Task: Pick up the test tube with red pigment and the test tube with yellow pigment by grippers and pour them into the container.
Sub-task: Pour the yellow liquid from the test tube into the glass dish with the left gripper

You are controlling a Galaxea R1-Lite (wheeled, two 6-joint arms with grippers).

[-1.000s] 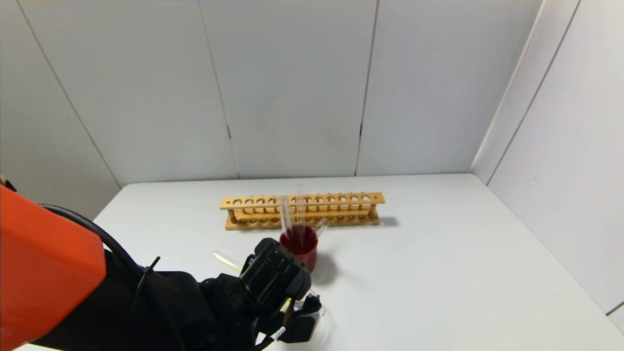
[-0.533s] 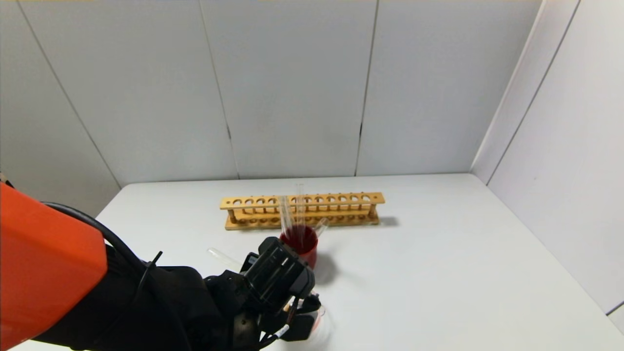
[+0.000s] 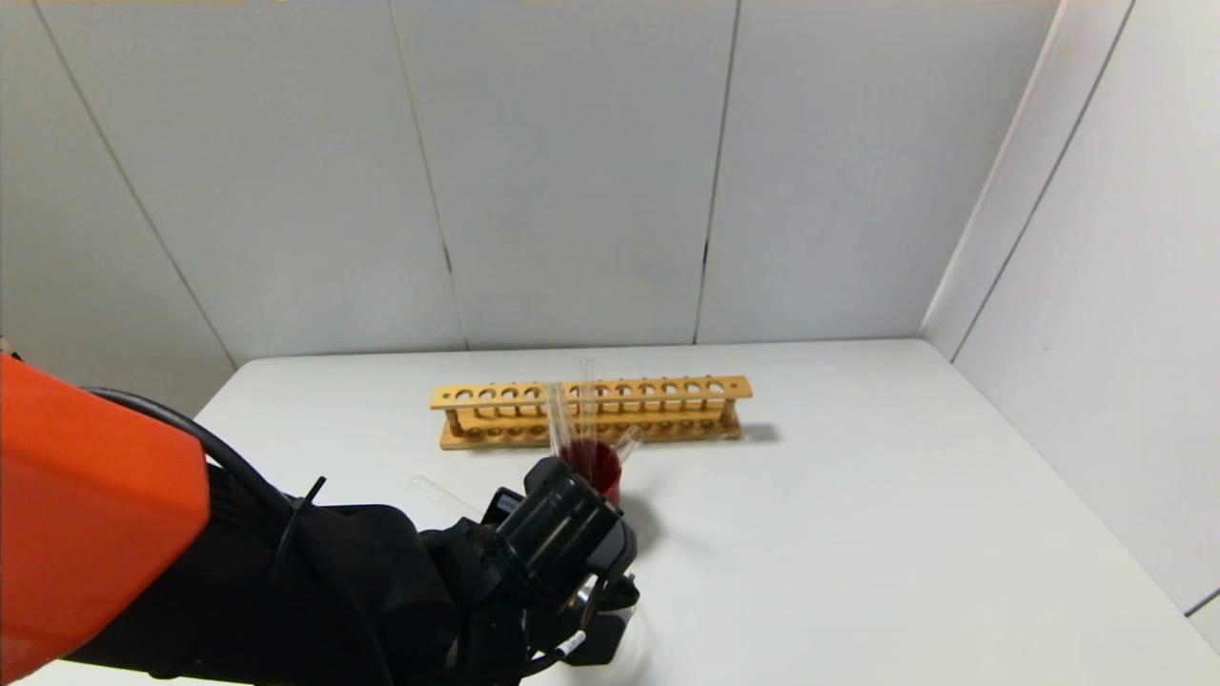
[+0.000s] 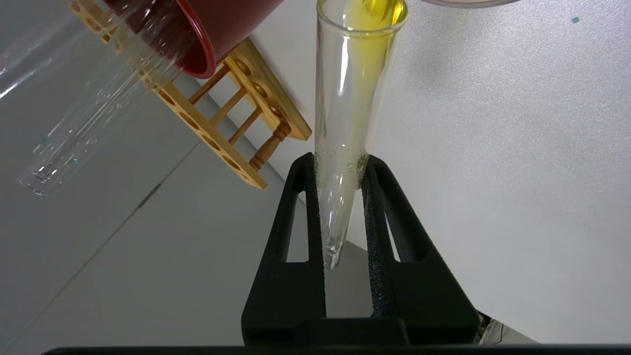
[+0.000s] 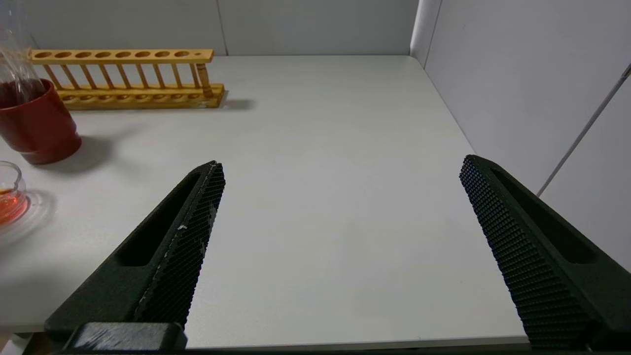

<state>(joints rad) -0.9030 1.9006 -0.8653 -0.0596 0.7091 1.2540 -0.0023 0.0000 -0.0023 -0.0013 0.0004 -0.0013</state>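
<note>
My left gripper (image 3: 610,615) is shut on the test tube with yellow pigment (image 4: 340,148), pinched between both pads near its rounded bottom. The tube is tipped, so the yellow liquid (image 4: 369,34) sits at its mouth, next to the rim of the container (image 4: 468,3). The tube's bottom end sticks out behind the gripper in the head view (image 3: 434,491). The container (image 5: 9,195) holds a little orange-red liquid. I cannot make out the test tube with red pigment. My right gripper (image 5: 341,162) is open and empty over the table's front right.
A dark red cup (image 3: 599,467) with clear tubes leaning in it stands just behind the left gripper. A wooden tube rack (image 3: 591,410) stands further back. The side wall (image 3: 1096,333) borders the table on the right.
My left wrist has risen slightly. The tube's bottom end has risen and the yellow liquid has run out of it towards the mouth.
</note>
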